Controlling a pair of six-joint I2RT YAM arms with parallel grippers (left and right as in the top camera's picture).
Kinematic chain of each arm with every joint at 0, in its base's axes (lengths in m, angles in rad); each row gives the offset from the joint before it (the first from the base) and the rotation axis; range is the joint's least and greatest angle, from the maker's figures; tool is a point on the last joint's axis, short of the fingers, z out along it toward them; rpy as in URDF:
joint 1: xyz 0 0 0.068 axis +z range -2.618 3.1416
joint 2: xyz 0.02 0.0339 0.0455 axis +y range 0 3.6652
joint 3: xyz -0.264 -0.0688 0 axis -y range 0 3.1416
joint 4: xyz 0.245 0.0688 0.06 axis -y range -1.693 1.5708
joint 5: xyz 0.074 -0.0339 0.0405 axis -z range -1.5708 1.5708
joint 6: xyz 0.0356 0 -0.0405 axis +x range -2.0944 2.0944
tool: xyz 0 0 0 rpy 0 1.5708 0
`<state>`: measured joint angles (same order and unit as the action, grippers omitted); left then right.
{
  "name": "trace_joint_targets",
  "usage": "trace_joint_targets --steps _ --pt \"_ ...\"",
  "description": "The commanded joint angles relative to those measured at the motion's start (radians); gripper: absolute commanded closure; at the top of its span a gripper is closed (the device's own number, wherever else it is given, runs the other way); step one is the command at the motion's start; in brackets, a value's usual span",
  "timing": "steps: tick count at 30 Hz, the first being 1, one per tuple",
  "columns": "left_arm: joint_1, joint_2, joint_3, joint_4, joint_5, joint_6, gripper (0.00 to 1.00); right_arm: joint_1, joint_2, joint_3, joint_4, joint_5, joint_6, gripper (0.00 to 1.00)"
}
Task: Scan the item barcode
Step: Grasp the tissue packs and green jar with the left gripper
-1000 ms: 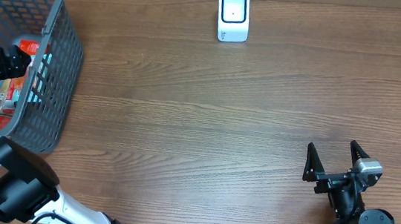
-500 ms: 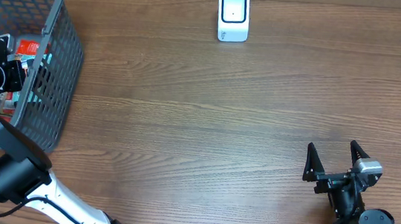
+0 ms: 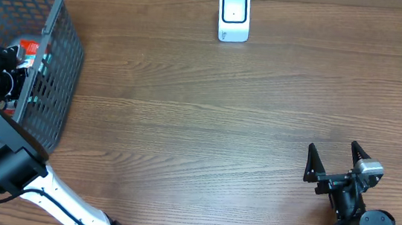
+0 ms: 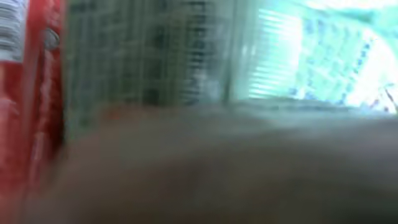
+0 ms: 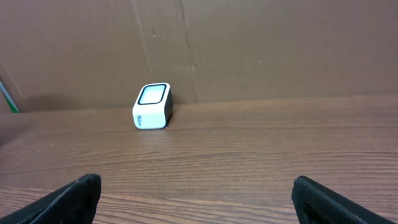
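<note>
Your left hand (image 3: 11,70) has dropped further into the grey basket (image 3: 61,75) among the packets (image 3: 29,48) (its camera is a blur, so you cannot tell whether it grips one), while your right hand (image 3: 332,150) sits spread open, well apart from the scanner (image 3: 233,16) on the tabletop (image 3: 184,126).

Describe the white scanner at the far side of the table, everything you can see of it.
The scanner is a small white box with rounded corners, plastic by the look, with a dark-rimmed pale window on its upward-tilted face and small dark print low on one side. It stands upright near the far edge of the wooden table, close before the brown cardboard wall. Only the table touches it.
</note>
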<state>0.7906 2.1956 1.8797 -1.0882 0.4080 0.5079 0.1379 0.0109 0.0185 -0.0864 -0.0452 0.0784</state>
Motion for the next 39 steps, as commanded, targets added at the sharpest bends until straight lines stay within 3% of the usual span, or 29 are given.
trace_joint_targets --steps 1,8,14,21,28,31,35,39 --pt "-0.008 0.009 0.013 0.009 -0.017 0.008 0.49 -0.003 -0.008 -0.011 0.005 0.001 0.002 0.00" --pt "-0.011 -0.006 0.024 0.010 -0.023 0.002 0.57 -0.003 -0.008 -0.011 0.005 0.002 0.002 0.00" --pt "-0.021 -0.064 0.151 -0.042 -0.039 -0.031 0.59 -0.003 -0.008 -0.011 0.005 0.001 0.002 0.00" --pt "-0.043 -0.209 0.341 -0.082 -0.106 -0.146 0.60 -0.003 -0.008 -0.011 0.005 0.001 0.002 0.00" --pt "-0.051 -0.425 0.396 -0.050 -0.164 -0.285 0.60 -0.003 -0.008 -0.011 0.005 0.001 0.002 0.00" --pt "-0.053 -0.502 0.396 -0.040 -0.126 -0.360 0.60 -0.003 -0.008 -0.011 0.005 0.001 0.002 0.00" --pt "-0.068 -0.612 0.396 -0.077 0.037 -0.479 0.64 -0.003 -0.008 -0.011 0.005 0.001 0.002 0.00" --pt "-0.153 -0.687 0.396 -0.140 0.089 -0.526 0.66 -0.003 -0.008 -0.011 0.005 0.001 0.002 0.00"
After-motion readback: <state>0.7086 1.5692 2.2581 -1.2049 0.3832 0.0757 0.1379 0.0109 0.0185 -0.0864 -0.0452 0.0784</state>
